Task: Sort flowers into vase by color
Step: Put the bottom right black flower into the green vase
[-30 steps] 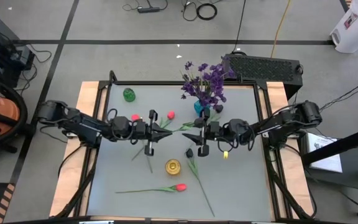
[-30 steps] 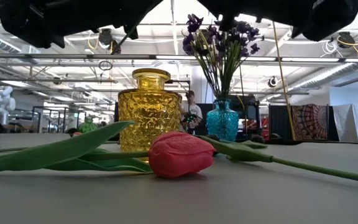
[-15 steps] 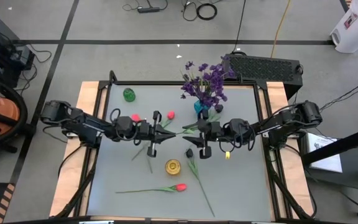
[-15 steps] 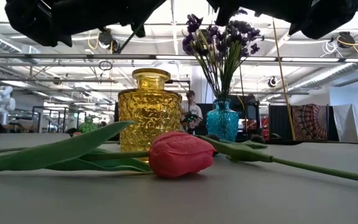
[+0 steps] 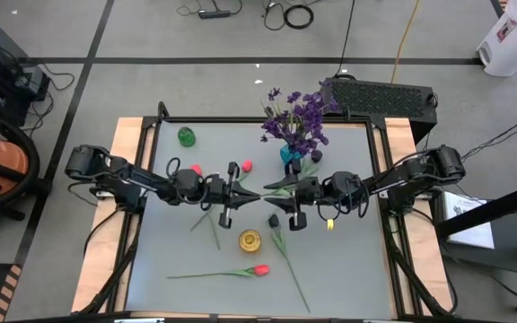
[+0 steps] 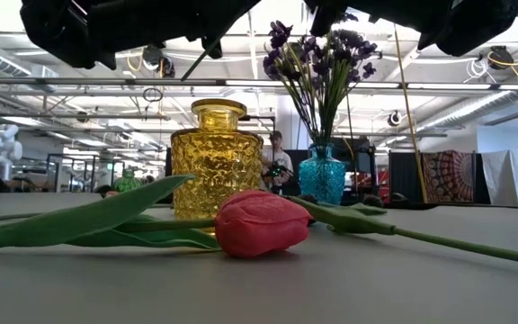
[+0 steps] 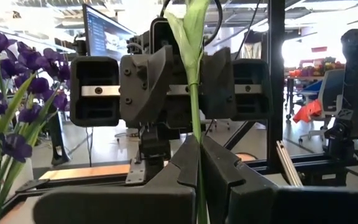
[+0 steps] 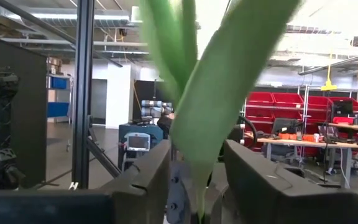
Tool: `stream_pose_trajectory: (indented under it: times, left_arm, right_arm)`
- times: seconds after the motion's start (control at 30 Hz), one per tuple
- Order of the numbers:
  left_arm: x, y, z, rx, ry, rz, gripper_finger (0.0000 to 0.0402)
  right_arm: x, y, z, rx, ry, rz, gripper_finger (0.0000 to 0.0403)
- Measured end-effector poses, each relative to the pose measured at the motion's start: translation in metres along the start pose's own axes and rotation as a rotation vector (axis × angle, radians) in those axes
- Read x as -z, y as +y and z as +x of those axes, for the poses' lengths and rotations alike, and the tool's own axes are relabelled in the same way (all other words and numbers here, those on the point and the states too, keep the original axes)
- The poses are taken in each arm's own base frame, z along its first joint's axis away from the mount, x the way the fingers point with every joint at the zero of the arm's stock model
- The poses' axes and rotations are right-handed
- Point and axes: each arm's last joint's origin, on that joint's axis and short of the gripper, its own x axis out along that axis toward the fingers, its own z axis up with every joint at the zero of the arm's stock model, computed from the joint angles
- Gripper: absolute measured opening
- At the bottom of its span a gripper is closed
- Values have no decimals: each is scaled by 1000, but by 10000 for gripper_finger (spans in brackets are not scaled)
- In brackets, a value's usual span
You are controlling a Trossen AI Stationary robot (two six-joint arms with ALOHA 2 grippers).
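My left gripper (image 5: 253,195) hangs above the table's middle, shut on a thin green flower stem (image 7: 196,118). My right gripper (image 5: 273,191) faces it tip to tip. Its fingers stand apart around this flower's green leaves (image 8: 210,106). I cannot make out the flower's bloom. A teal vase (image 5: 289,155) holds purple flowers (image 5: 296,119). A yellow glass vase (image 5: 250,240) and a green vase (image 5: 187,136) stand without flowers. A red-pink tulip (image 6: 261,222) and a near-black tulip (image 5: 274,220) lie on their sides on the table. My left gripper pinches the bare stem (image 7: 197,171) between its two fingers, below a long leaf (image 7: 188,31). The fingers come level from the table's left and lie across the stem. The stem is lifted clear of the table. My right gripper has the leaves' base (image 8: 199,196) between its fingers; whether they touch it I cannot tell.
Two more red-pink buds (image 5: 246,165) (image 5: 196,169) show near my left arm. A loose green stem (image 5: 214,235) lies left of the yellow vase. A black frame (image 5: 267,121) rims the table.
My left gripper has moved toward the table's right edge, closer to my right gripper, carrying the stem along with it. The flowers on the table and the vases have stayed put.
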Motion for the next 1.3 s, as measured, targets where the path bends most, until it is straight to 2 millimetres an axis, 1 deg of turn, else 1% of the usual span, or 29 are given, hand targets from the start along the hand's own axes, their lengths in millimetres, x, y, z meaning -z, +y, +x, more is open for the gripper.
stream_pose_trajectory:
  times: [0.23, 0.47, 0.63, 0.77, 0.83, 1.07, 1.17, 1.3]
  left_arm:
    - [0, -1, 0, 10, 2, -1, 9]
    - [2, -1, 0, 18, 20, -4, 9]
    - [2, -1, 0, 15, 22, -5, 9]
    - [3, 0, 0, -6, 30, -45, 12]
    - [5, 0, 0, -9, 54, -60, 23]
    - [18, -2, -2, -17, 187, -170, 87]
    - [23, -3, -3, -19, 244, -207, 98]
    - [28, -5, -4, -18, 297, -234, 100]
  right_arm:
    - [0, 0, 0, 0, 0, -7, 61]
    - [-1, 0, 0, 0, 3, -11, 9]
    - [0, 0, 0, 0, 11, -11, 4]
    - [0, 0, -1, 3, 18, -3, 3]
    - [2, 0, -1, 3, 29, -2, 2]
    - [7, 0, -1, 0, 90, 43, 1]
    - [11, 0, -1, 0, 130, 64, 1]
    - [16, 0, -2, 3, 183, 84, 1]
